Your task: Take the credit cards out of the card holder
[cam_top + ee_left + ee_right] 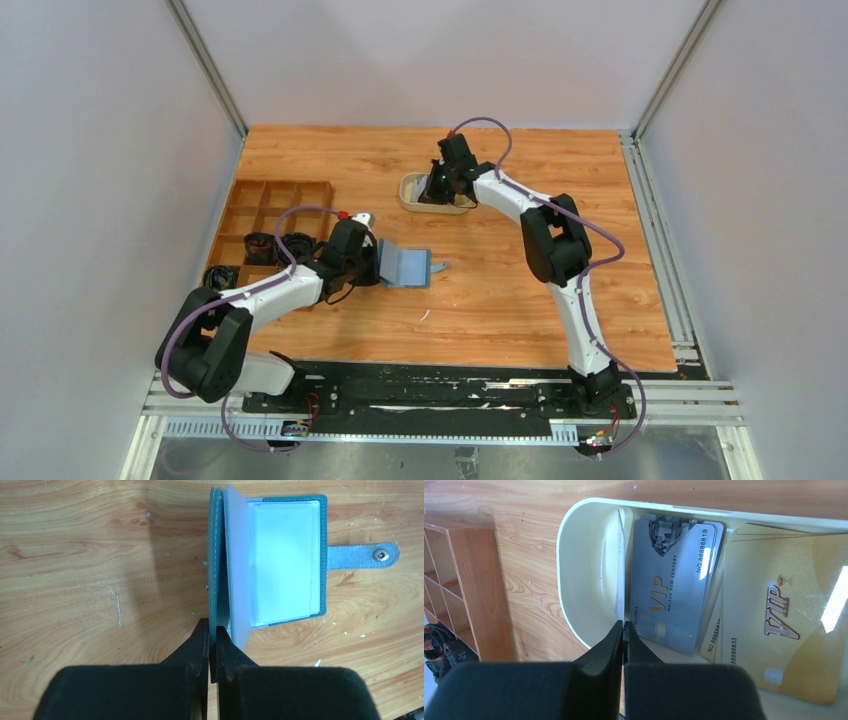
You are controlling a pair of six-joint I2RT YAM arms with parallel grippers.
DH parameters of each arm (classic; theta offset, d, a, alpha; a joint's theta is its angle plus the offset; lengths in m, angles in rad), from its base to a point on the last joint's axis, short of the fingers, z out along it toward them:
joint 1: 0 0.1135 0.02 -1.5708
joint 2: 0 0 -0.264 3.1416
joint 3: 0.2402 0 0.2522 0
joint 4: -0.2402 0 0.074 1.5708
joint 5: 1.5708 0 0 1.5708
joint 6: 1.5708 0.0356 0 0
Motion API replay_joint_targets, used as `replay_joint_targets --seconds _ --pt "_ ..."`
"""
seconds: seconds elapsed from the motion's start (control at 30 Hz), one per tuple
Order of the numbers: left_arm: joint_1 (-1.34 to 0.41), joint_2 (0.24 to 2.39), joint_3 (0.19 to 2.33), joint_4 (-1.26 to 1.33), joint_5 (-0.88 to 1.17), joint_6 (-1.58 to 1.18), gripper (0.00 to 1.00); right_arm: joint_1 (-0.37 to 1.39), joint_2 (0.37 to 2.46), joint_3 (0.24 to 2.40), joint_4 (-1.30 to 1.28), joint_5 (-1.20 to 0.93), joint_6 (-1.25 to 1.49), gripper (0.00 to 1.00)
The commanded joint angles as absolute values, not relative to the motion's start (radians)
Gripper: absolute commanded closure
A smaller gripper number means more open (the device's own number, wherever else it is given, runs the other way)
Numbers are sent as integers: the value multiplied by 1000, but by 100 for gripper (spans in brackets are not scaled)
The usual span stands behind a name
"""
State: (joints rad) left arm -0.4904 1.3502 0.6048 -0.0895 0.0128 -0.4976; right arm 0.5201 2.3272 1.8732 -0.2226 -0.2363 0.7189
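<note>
Your left gripper (pixel 208 630) is pinched tight on the raised cover of the wallet (pixel 285 565), which lies open on the near side of the tray (pixel 584 580). Your right gripper (pixel 623 627) clamps one card (pixel 620 570) on edge inside that tray, beside the cards (pixel 674 585) lying flat there.

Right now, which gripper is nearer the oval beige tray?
Right. The right gripper is at the tray, pinching a card on edge over it; the left gripper is away at the card holder, clamping its cover.
</note>
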Motion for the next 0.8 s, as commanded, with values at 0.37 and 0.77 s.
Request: replay_joint_targets --seconds 0.37,0.77 --pt "-489 1376 603 -143 -6 -475 100 518 2286 1975 -305 -210 599 28" --pt "-486 1432 588 -25 104 -539 100 632 1971 1787 -283 -80 389 21"
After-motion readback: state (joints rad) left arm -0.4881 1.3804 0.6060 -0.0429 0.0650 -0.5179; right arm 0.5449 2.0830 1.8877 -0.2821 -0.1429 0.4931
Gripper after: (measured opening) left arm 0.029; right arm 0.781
